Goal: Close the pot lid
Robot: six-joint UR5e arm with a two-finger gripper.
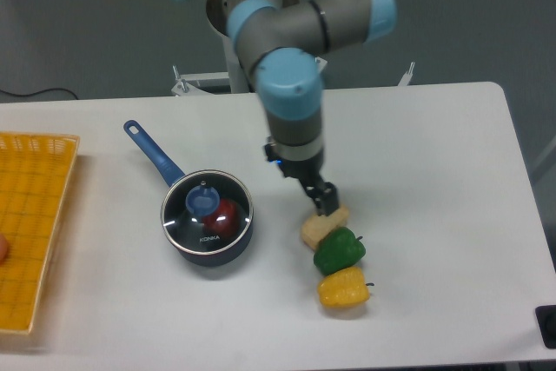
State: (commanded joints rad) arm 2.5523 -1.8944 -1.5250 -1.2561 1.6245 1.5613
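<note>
The pot [178, 245] is a small dark blue-grey saucepan at the middle left of the table, its long blue handle [152, 152] pointing to the back left. The glass lid [207, 210] with a blue centre knob [201, 197] lies flat on the pot's rim. A red round thing [228, 214] shows through the glass. My gripper [325, 201] hangs to the right of the pot, apart from it, its dark fingers well up over the table above a pale yellow piece [323, 227]. I cannot tell whether the fingers are open or shut.
A green pepper [339, 250] and a yellow pepper [343, 288] lie in a row in front of the pale piece. A yellow basket [35, 223] stands at the table's left edge. A dark object [547, 326] sits at the front right corner.
</note>
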